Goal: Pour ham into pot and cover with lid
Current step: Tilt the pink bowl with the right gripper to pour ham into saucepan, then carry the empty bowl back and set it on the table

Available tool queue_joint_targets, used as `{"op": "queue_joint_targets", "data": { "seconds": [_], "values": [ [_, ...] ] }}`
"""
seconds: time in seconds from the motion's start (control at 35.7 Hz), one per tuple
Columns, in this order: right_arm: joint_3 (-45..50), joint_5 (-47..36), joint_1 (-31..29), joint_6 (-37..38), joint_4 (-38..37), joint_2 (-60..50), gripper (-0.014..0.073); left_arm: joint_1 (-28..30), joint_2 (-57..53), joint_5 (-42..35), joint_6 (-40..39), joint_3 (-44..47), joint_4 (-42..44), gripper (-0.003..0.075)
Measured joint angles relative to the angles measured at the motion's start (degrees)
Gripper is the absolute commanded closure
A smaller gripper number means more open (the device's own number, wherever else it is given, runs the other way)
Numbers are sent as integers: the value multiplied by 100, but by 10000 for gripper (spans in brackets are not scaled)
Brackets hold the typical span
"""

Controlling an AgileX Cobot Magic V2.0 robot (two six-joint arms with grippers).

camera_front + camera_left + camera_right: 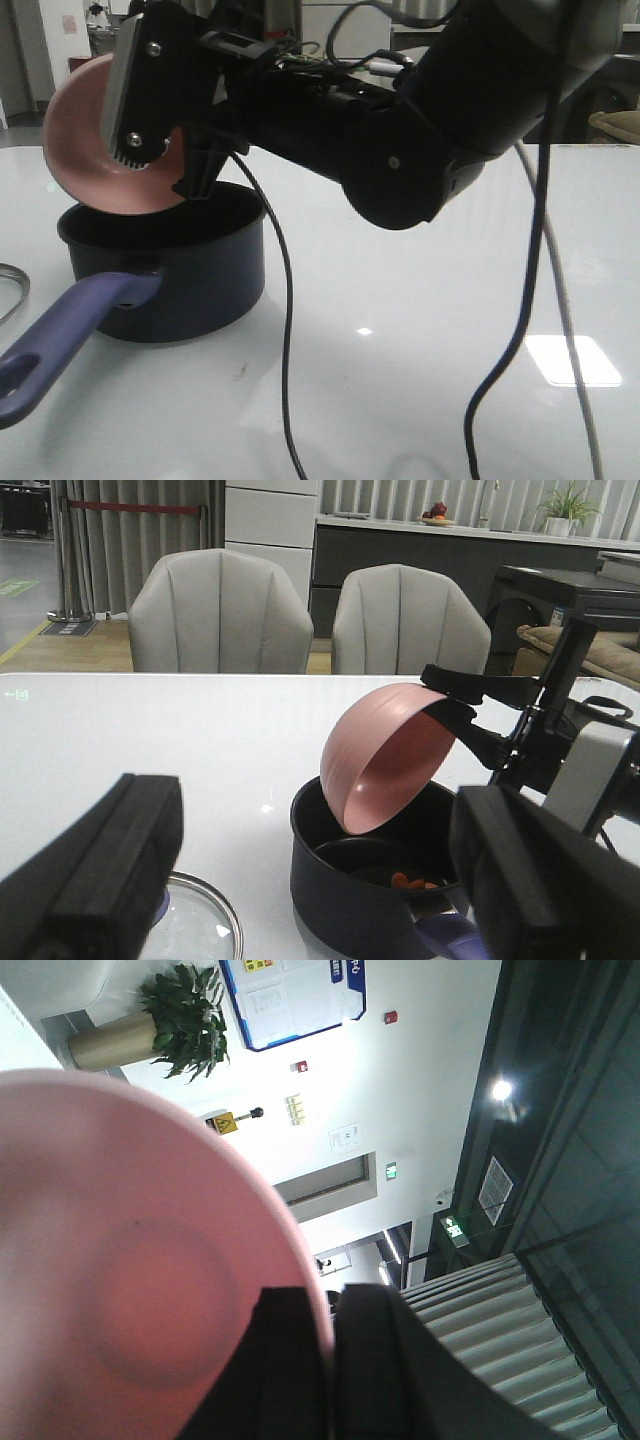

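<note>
Right gripper [165, 150] pinches pink bowl [85, 150] rim, tipped over pot [165, 265], upper left of frame. Ham [412, 882] inside pot. Left gripper [310, 880] fingers spread; lid [200, 920] lower left.

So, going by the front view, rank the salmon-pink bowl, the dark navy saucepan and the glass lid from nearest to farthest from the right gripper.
1. Salmon-pink round bowl: clamped by its rim in the right gripper, tipped.
2. Dark navy saucepan: directly beneath the bowl.
3. Glass lid with silver rim: flat on the table at the far left edge.
</note>
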Motion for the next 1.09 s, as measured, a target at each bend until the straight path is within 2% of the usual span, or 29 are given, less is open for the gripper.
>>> {"op": "queue_joint_targets", "data": {
  "seconds": [0.17,0.48,0.62,0.7,0.95,1.09],
  "values": [
    [0,0,0,766,231,0,460,0,0,0,0,0,0,136],
    [0,186,51,3546,1370,-125,460,0,0,0,0,0,0,136],
    [0,1317,55,4420,1965,-593,460,0,0,0,0,0,0,136],
    [0,2148,55,4630,2254,-933,460,0,0,0,0,0,0,136],
    [0,5063,-104,4769,2679,-2212,460,0,0,0,0,0,0,136],
    [0,6606,-720,4785,2679,-2772,459,0,0,0,0,0,0,136]
  ]
}}
